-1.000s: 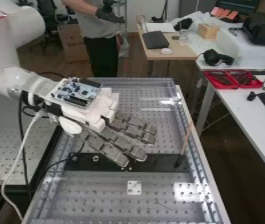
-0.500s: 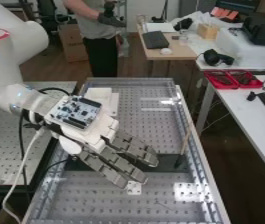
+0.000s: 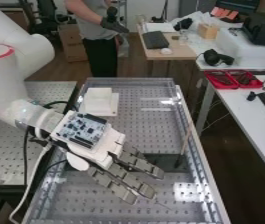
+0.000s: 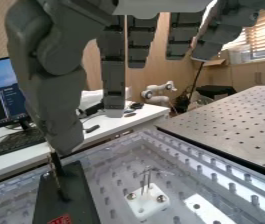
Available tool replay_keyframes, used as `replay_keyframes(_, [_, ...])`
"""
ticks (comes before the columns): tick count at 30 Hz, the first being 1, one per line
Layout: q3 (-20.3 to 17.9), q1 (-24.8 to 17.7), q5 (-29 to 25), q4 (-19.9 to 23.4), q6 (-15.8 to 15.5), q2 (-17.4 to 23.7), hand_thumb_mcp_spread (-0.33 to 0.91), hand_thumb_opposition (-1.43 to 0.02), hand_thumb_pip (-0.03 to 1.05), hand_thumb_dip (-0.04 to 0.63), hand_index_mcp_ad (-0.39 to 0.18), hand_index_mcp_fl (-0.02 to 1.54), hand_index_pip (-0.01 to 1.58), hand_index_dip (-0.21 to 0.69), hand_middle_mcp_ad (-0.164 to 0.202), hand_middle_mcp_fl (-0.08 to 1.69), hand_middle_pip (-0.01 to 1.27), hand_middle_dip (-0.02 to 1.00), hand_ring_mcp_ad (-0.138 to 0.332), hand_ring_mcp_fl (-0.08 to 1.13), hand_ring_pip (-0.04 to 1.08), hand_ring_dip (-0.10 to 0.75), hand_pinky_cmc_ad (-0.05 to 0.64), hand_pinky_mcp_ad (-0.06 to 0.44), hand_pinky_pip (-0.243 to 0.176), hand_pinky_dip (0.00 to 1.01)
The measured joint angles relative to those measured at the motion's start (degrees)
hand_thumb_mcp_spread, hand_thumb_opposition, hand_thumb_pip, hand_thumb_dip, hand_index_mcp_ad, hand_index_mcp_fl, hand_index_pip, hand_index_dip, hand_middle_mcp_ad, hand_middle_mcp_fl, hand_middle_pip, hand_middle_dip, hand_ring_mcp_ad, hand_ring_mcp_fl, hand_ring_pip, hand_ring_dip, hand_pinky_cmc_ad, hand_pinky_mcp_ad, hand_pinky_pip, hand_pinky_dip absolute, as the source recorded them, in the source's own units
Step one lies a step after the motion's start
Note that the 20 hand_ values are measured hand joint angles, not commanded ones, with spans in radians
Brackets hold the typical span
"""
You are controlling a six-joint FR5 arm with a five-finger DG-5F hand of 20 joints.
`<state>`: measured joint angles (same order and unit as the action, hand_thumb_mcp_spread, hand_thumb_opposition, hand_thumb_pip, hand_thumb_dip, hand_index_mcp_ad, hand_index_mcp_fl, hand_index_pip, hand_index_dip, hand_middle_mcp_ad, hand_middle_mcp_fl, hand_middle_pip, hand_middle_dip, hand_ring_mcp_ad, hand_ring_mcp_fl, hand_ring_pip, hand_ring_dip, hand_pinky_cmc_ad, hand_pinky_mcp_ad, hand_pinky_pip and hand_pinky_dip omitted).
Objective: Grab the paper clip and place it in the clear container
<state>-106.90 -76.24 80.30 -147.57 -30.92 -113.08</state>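
Note:
The hand is over the perforated bench, its fingers extended and slightly spread across the small white plate's place. In the wrist view the hand has straight fingers and a thumb, with nothing between them. Below them stands the small white plate with two screws and thin upright pins. A thin wiry metal piece, perhaps the paper clip, is at the pins' tops, apart from the hand. Which thing is the clear container I cannot tell.
A black plate crosses the bench, with a thin brown stick upright near its right end. Farther back sits a white block. Clear raised edges border the bench. Red trays lie on the side table.
The hand has moved toward the bench's near end and somewhat lower, past the black plate and over the small white plate. Its fingers remain straight; the white block behind has come into sight.

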Motion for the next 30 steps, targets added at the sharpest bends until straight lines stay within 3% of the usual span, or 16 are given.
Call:
replay_keyframes(13, [1.17,0.6,-1.91,2.52,1.08,-3.13,0.49,-0.82,0.46,0.237,-0.03,0.39,0.98,0.199,-0.019,0.12,0.13,0.13,0.127,0.02,0.09,-0.007,0.215,0.117,-0.061,0.14])
replay_keyframes(26, [3.44,1.84,-1.19,2.66,1.15,-5.78,0.53,-0.83,0.43,0.236,-0.054,0.35,1.1,0.185,-0.021,0.14,0.12,0.14,0.129,0.03,0.09,-0.007,0.227,0.119,-0.042,0.14])
replay_keyframes(30, [3.86,2.1,-0.23,2.68,-0.16,-6.24,0.53,-0.83,0.43,0.236,-0.054,0.36,1.12,0.188,-0.021,0.14,0.13,0.14,0.129,0.03,0.1,0.005,0.244,0.119,-0.042,0.15])
